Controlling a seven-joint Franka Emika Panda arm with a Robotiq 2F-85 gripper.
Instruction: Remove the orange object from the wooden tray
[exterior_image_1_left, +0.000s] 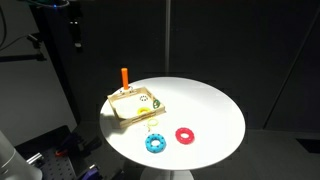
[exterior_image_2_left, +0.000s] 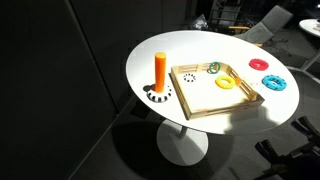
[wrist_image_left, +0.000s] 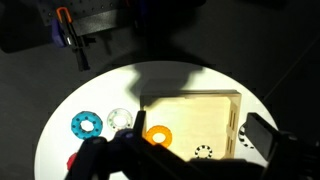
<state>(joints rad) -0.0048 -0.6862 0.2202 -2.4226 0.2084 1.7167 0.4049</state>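
Currently hovers high over the table (exterior_image_2_left: 150, 55), with the gripper (wrist_image_left: 180, 150) spread wide and holding nothing; out of sight in only one of the exterior views. Looks down on the tray (exterior_image_2_left: 205, 97) and, just outside its rim, finds the orange peg (exterior_image_2_left: 160, 68) upright on a black-and-white disc (exterior_image_2_left: 157, 96) on the table, not inside. Judged from that, little to do beyond keeping clear.

Best held high and away from the peg: tall, narrow, probably toppled by any sideways brush. If approached at all, come straight down over the top and close on the shaft, avoiding the rim.

Holds, inside the tray, a yellow-orange ring (exterior_image_2_left: 228, 84) and small dark marks on the pale face. Counts outside, on the table, a blue ring (exterior_image_2_left: 273, 83), a red ring (exterior_image_2_left: 259, 64) and a pale ring (wrist_image_left: 120, 118) just beside the rim.
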